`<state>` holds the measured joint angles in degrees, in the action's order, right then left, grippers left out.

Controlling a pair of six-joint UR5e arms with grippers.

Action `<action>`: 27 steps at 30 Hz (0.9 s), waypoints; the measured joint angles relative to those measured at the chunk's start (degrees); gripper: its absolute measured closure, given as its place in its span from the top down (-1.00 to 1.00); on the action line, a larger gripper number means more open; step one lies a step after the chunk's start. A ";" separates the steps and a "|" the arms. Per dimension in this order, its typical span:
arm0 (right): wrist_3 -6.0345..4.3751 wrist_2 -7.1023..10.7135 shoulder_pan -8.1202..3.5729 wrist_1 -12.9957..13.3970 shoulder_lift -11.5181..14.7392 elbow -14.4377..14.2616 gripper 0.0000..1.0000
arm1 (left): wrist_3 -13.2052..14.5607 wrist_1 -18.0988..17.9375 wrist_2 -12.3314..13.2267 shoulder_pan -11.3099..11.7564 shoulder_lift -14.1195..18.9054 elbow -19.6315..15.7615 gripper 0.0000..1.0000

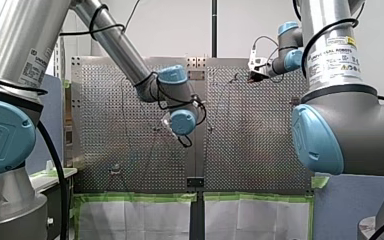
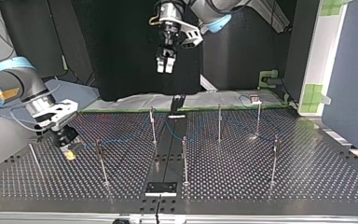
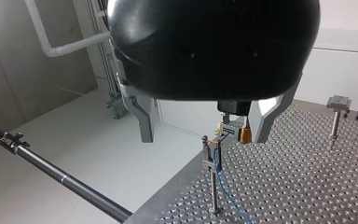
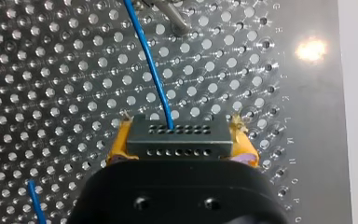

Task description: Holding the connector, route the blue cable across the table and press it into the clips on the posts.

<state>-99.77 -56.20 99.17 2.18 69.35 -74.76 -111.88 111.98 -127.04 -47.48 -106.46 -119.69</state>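
At the top view's left, the connector (image 4: 177,135) was gripped tight by my right gripper (image 2: 68,151), low over the worktop (image 2: 242,172), so the blue cable (image 4: 154,79) could be led to the posts (image 2: 101,163). Further right, my left gripper (image 2: 166,65) was raised high, wide open and empty, likely to give room.

A robotics lab or test cell. The perforated table (image 2: 261,177) is a drilled metal plate with thin posts (image 2: 219,122) standing in its holes. Two industrial arms carrying printed labels, my left arm (image 1: 115,42) and my right arm (image 1: 330,55), reach over the table. A black curtain (image 2: 121,46) hangs behind it, green tape (image 2: 314,93) marks a panel beside it, and what may be a concrete wall (image 3: 9,70) with a white pipe (image 3: 74,45) stands beyond its edge.
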 joint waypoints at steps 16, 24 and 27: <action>0.04 0.02 -0.10 0.02 -0.14 0.00 -1.00 | 1.63 -0.13 -0.85 6.24 -0.03 -8.17 1.00; 0.04 0.03 -0.14 0.01 -0.19 0.00 -1.00 | 1.67 -3.20 -0.80 9.96 -0.01 -11.94 1.00; 0.02 0.03 -0.15 -0.02 -0.20 0.00 -1.00 | 1.67 -3.49 -0.81 10.80 0.00 -13.43 1.00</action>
<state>-99.75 -56.17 99.02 2.16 69.15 -74.76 -110.21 108.49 -127.85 -36.69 -106.47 -133.12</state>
